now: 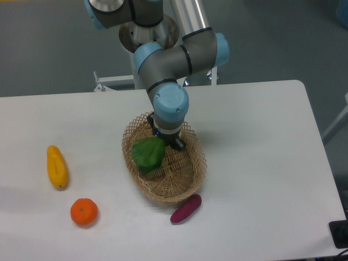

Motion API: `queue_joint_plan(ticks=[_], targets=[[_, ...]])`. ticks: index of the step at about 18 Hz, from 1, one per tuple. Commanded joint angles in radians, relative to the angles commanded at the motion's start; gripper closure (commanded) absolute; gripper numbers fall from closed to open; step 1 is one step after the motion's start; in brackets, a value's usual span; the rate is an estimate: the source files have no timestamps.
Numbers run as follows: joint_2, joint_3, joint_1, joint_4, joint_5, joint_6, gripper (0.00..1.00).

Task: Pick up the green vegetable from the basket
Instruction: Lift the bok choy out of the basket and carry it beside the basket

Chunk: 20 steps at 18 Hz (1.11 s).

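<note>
No legible writing or labels anywhere. Nearest the camera, a smooth purple eggplant (186, 209) lies just outside the basket's front rim; a dimpled orange (84, 211) and a waxy yellow fruit (56, 166) sit well apart to the left on the white table (261, 163). The oval woven wicker basket (187, 182) has an open lattice rim. The green vegetable (148, 154), broad-leafed, is over the basket's left interior. The gripper (167, 141) points straight down beside it, wrist vertical; fingers closed, gripping it. Grey-and-blue arm (174, 60) elbows behind.
</note>
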<state>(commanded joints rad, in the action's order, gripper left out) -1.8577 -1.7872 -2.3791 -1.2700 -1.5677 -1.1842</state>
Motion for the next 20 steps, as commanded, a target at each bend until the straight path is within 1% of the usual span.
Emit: queue_joint_plan(ticks=[1,5,10,14,16,18,20], targets=[[0.002,0.012,-0.009,-0.009,0.003,0.0,1.0],[0.003,0.072,-0.055,-0.011,0.034,-0.011,1.0],[-0.018,0.164,-0.115,-0.009,0.049,-0.011,1.0],[-0.066,0.256,-0.163,-0.009,0.049,-0.011,0.99],[-0.092,0.299,-0.186,-0.009,0.049,-0.012,0.97],[-0.112,0.337,-0.209,-0.008,0.054,-0.014,0.96],[-0.13,0.362,-0.225,-0.005,0.052,-0.014,0.96]])
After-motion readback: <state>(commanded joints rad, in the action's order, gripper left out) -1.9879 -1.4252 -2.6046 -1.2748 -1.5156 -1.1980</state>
